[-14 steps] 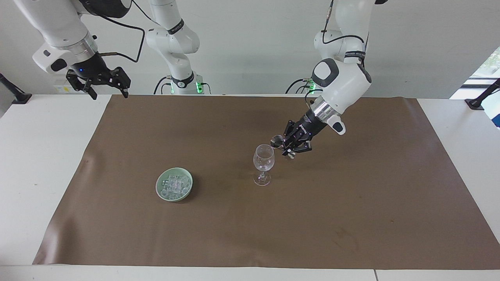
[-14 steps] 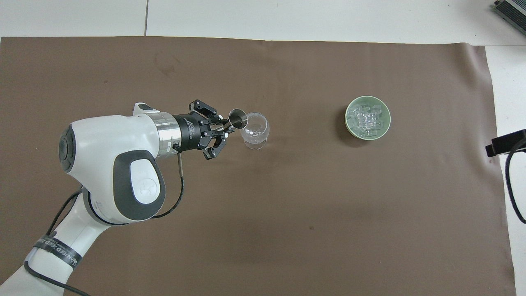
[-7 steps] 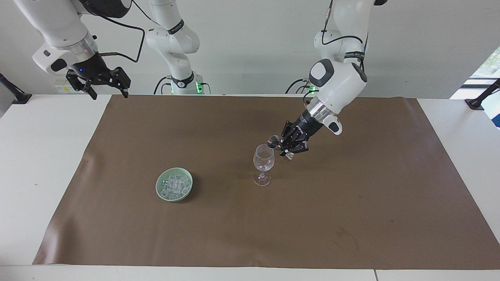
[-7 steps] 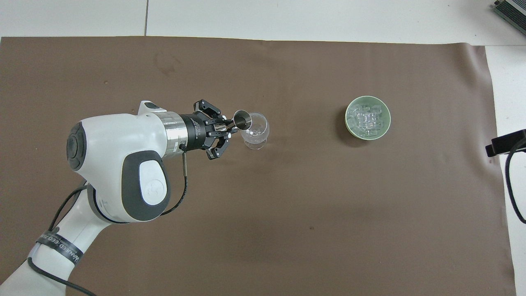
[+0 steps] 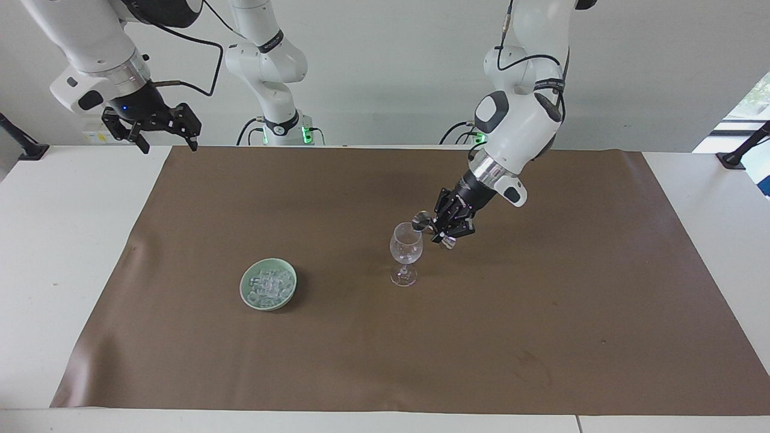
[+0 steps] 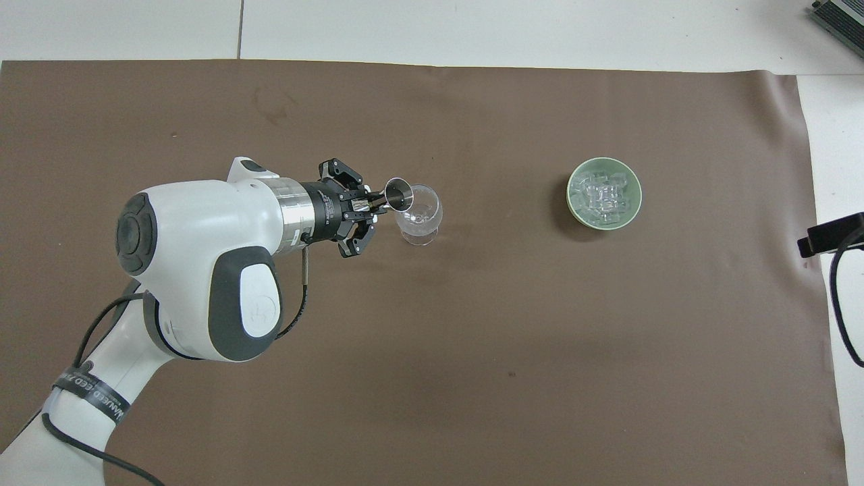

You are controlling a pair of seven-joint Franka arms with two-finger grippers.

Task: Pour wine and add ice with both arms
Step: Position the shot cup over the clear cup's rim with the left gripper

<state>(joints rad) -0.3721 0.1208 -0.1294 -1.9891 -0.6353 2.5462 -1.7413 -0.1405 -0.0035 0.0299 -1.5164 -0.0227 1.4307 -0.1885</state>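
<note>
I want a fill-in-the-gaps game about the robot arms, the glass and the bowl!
1. The left gripper holds a small metal cup tipped at the rim of the wine ____.
2. The ice lies heaped in a green ____.
3. The wine glass stands upright on the ____ mat.
4. The right gripper waits in the air, holding ____.

Missing words: glass; bowl; brown; nothing

Shiny metal jigger (image 6: pixel 397 194), clear glass (image 5: pixel 406 245), matt brown mat (image 5: pixel 541 288).
</note>
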